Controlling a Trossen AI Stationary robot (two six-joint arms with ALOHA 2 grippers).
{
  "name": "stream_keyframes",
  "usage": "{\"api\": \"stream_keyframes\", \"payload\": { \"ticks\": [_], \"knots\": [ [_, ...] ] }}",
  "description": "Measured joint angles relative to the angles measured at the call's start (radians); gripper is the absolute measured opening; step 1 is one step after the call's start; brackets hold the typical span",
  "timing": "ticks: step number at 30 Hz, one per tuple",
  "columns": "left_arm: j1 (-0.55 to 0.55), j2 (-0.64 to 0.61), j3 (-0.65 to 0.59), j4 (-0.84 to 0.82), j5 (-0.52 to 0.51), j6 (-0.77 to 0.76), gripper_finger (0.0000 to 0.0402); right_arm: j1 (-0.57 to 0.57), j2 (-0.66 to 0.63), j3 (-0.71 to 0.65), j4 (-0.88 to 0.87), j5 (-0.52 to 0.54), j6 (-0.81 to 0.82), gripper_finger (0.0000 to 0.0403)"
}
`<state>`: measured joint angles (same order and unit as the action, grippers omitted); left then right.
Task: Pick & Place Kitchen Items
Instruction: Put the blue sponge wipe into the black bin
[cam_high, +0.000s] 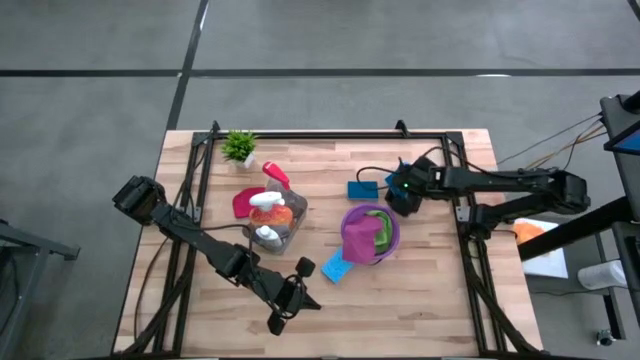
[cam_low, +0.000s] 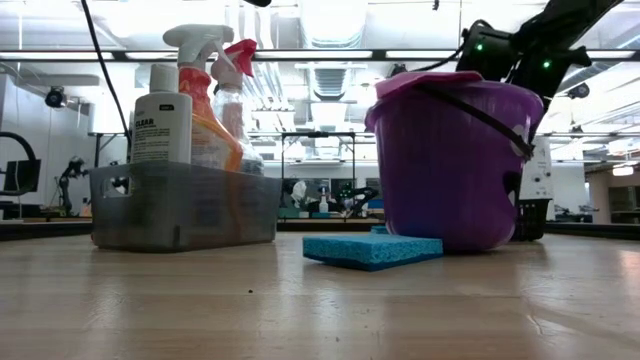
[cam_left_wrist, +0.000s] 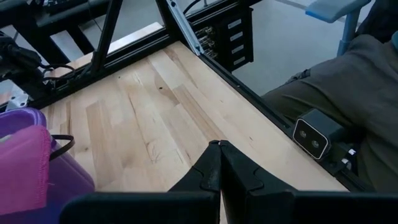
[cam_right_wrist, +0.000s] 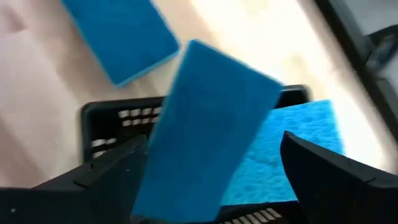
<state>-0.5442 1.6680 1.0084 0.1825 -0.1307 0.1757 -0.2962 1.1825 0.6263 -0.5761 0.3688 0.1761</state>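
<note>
My right gripper (cam_high: 398, 192) hangs open right of the table's centre, over a black basket (cam_right_wrist: 99, 118). One blue sponge (cam_right_wrist: 205, 130) stands tilted in the basket between the fingers, with a gap to one finger. Another blue sponge (cam_right_wrist: 298, 149) lies flat in the basket. Two more sponges lie on the table, one (cam_high: 362, 188) beside the basket and one (cam_high: 336, 268) by the purple bucket (cam_high: 392, 240). The bucket holds magenta (cam_high: 358, 232) and green (cam_high: 378, 226) cloths. My left gripper (cam_left_wrist: 219, 149) is shut above bare wood near the front edge.
A grey bin (cam_high: 290, 236) left of centre holds an orange spray bottle (cam_low: 205, 110) and white-topped bottles. A red-topped bottle (cam_high: 277, 175) stands in it too, and a magenta cloth (cam_high: 243, 204) lies beside it. A small potted plant (cam_high: 239, 147) stands at the far left. A black frame rims the table.
</note>
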Motion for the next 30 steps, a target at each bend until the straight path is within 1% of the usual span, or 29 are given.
{"api": "stream_keyframes", "payload": {
  "ticks": [2,5,11,13,16,18,21,23,25,30],
  "knots": [
    [0.0,0.0,0.0,0.0,0.0,0.0,0.0001,0.0,-0.005,0.004,0.001,0.039,0.0,0.0353],
    [0.0,0.0,0.0,0.0,0.0,0.0,0.0001,0.0,-0.044,0.016,0.001,0.079,-0.008,0.0352],
    [0.0,0.0,0.0,-0.016,0.0,0.004,0.0001,0.002,-0.194,0.076,-0.03,0.105,-0.088,0.0352],
    [0.0,-0.003,0.0,-0.036,0.0,0.005,0.0001,0.013,-0.244,0.107,-0.052,0.078,-0.104,0.0352],
    [-0.002,-0.014,0.0,-0.068,-0.001,0.005,0.0001,0.053,-0.297,0.147,-0.059,-0.026,-0.105,0.0352],
    [-0.004,-0.021,0.0,-0.077,-0.003,0.008,0.0001,0.112,-0.309,0.166,-0.055,-0.088,-0.104,0.0352],
    [-0.006,-0.044,-0.009,-0.082,-0.007,0.012,0.0001,0.26,-0.292,0.182,-0.048,-0.095,-0.097,0.0352],
    [-0.009,-0.073,-0.037,-0.072,-0.022,0.011,0.0001,0.378,-0.259,0.189,-0.04,-0.04,-0.084,0.0352],
    [-0.009,-0.111,-0.086,-0.022,-0.034,0.003,0.0001,0.497,-0.204,0.203,-0.022,0.025,-0.074,0.0352],
    [-0.009,-0.25,-0.281,0.198,-0.034,-0.043,0.0001,0.77,-0.017,0.268,0.052,0.146,-0.058,0.0352]
  ]
}}
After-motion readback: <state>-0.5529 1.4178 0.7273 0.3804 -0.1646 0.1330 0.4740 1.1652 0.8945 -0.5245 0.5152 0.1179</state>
